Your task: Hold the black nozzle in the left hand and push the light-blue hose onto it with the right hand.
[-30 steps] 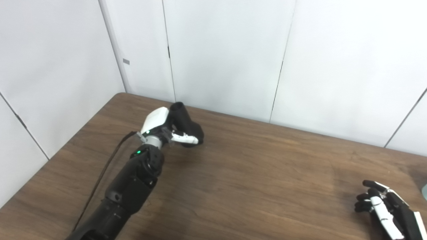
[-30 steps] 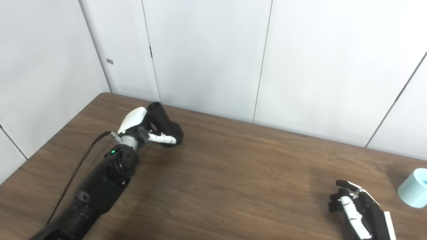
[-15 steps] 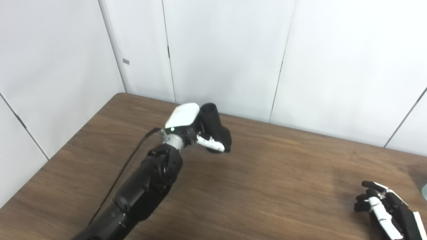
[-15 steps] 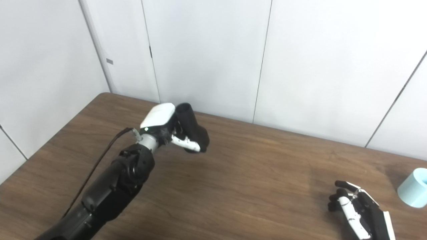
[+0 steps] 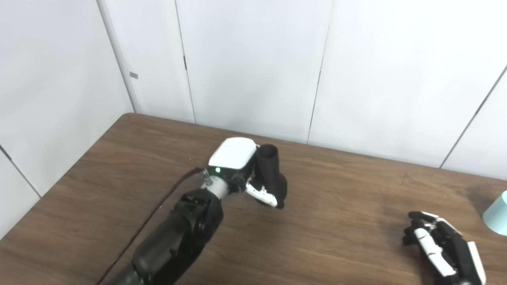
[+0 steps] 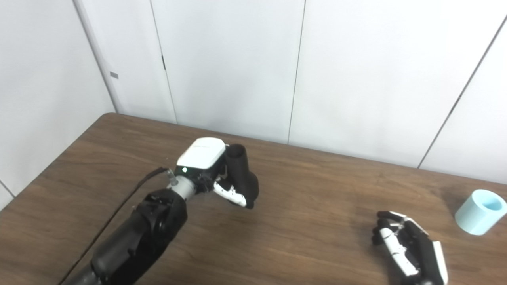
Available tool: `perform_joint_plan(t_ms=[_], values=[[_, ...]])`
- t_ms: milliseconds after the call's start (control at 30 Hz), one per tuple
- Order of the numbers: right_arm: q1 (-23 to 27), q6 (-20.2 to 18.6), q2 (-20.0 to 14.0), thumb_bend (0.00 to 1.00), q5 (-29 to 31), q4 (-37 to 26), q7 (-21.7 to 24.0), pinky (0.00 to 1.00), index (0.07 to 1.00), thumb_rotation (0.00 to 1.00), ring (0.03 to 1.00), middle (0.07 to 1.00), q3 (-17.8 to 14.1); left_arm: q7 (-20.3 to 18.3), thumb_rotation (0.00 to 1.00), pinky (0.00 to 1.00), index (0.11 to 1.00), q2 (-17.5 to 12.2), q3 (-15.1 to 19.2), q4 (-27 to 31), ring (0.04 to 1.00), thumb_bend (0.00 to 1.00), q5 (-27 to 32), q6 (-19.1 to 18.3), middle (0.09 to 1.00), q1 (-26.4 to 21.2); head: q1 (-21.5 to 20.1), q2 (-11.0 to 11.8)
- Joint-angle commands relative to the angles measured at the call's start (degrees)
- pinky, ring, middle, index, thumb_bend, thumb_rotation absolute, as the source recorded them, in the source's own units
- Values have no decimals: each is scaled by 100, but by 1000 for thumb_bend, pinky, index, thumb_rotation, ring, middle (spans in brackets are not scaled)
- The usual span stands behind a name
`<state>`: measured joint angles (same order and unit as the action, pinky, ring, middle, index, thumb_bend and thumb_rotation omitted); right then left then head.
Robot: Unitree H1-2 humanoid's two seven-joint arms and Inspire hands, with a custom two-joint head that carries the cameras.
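Above the middle of the wooden table (image 6: 309,206), the left hand (image 6: 216,170) is wrapped around the black nozzle (image 6: 241,172), fingers and thumb curled on its wider lower body while the narrower open tube end points up and slightly away toward the wall. The nozzle looks lifted clear of the wood, though its underside is hidden by the hand. Near the front right, the right hand (image 6: 406,243) hangs low over the table with its fingers loosely apart and nothing in them. The light-blue hose (image 6: 480,211), a short pale tube section, stands on the table at the far right edge, well apart from both hands and with its open mouth facing up and to the right.

The step in hand, as I judge it, is presenting the nozzle steadily while the right hand goes for the hose. To do it well, the left should keep a firm wrap low on the body so the whole tube end stays bare for the hose to slide over, and tilt that end toward the right side. The right hand should take the hose around its wall, not across its mouth, leaving the opening free, then line up the two axes before pushing.
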<state>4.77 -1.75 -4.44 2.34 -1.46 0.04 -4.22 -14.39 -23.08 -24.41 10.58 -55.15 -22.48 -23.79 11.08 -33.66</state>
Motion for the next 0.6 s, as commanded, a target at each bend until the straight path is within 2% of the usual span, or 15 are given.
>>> perform_joint_plan(t_ms=[0, 100, 200, 400, 467, 567], values=[[67, 117, 29, 329, -90, -186, -19, 430, 565, 511, 431, 431, 49, 2, 0, 355, 493, 81, -42, 228, 451, 506, -283, 135, 461, -51, -56, -23], [92, 46, 97, 328, -200, -232, -113, 409, 588, 535, 419, 423, 91, -119, 0, 356, 499, 217, -151, 317, 447, 506, -492, 218, 454, 59, -244, -119], [112, 22, 176, 310, -301, -283, -186, 384, 590, 508, 410, 426, 135, -107, 0, 374, 501, 374, -233, 376, 458, 505, -627, 346, 443, 210, -521, -227], [103, -1, 307, 303, -385, -390, -233, 431, 566, 466, 435, 427, 235, -4, 0, 439, 483, 630, -268, 379, 509, 503, -709, 680, 470, 544, -918, -402], [100, -15, 355, 304, -440, -434, -264, 425, 559, 466, 431, 425, 261, -15, 0, 458, 479, 700, -285, 363, 476, 505, -726, 773, 493, 643, -1036, -460], [101, -5, 397, 300, -366, -466, -225, 407, 554, 453, 415, 419, 273, -26, 0, 477, 468, 809, -321, 310, 520, 502, -759, 887, 491, 778, -1122, -513]])
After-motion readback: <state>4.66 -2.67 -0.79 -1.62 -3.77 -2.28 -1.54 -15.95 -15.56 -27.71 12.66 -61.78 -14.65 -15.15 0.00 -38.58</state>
